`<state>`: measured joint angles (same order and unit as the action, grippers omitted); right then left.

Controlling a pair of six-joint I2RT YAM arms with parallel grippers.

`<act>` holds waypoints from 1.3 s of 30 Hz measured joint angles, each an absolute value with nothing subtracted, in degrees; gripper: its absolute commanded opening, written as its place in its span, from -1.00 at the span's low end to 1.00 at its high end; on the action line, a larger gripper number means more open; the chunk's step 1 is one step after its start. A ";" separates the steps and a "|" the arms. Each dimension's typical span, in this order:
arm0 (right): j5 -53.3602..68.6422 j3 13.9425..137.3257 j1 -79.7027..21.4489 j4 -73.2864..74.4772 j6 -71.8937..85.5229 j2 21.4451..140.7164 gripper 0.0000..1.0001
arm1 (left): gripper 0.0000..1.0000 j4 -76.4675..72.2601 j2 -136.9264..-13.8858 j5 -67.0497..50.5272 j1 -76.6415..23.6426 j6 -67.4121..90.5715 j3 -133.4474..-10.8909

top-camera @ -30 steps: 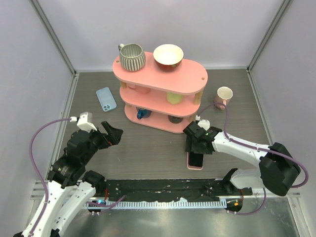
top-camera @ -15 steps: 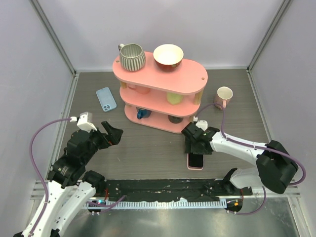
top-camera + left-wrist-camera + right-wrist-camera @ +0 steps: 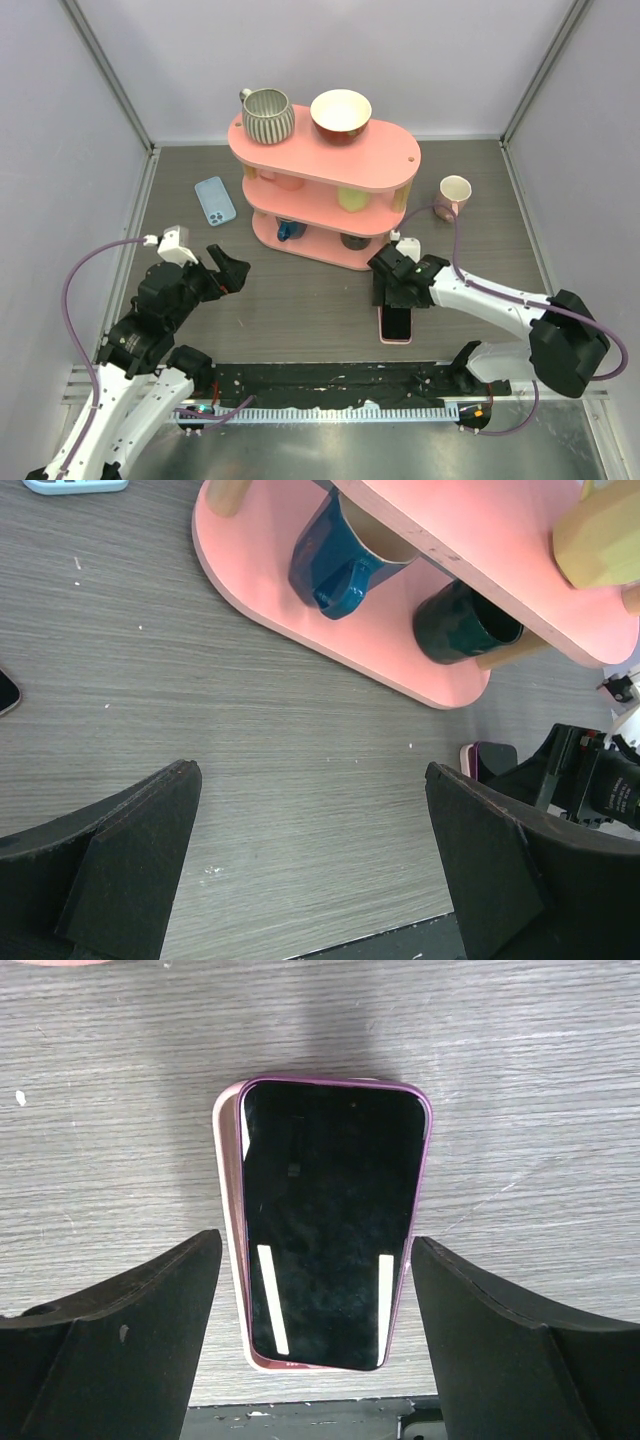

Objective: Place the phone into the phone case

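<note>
Right gripper (image 3: 395,292): your jaws are spread wide, one finger on each side of the phone (image 3: 328,1225), hanging above it and gripping nothing.
Phone: it lies flat and screen up on the pink phone case (image 3: 228,1200), on the table (image 3: 520,1080) just in front of the pink shelf (image 3: 330,150).
Fit: a strip of case shows along the phone's left edge. You can't tell from here whether it is fully seated.
Left gripper (image 3: 310,780): jaws wide apart and empty, over bare table well to the left.
Shelf: a blue mug (image 3: 335,560) lies on the bottom tier.
</note>
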<state>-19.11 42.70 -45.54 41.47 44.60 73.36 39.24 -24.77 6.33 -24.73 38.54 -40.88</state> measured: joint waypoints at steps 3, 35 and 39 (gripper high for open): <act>-21.23 43.00 -45.54 42.92 44.36 72.14 0.36 | 0.97 39.24 -24.84 6.09 -24.73 38.52 -40.88; -12.01 33.56 -34.52 29.41 43.62 69.69 -0.10 | 0.76 39.13 -30.35 -1.17 -24.73 39.48 -40.88; -11.03 33.47 -34.68 29.21 43.68 68.60 -0.04 | 0.68 36.56 -33.82 -5.93 -24.73 42.00 -39.81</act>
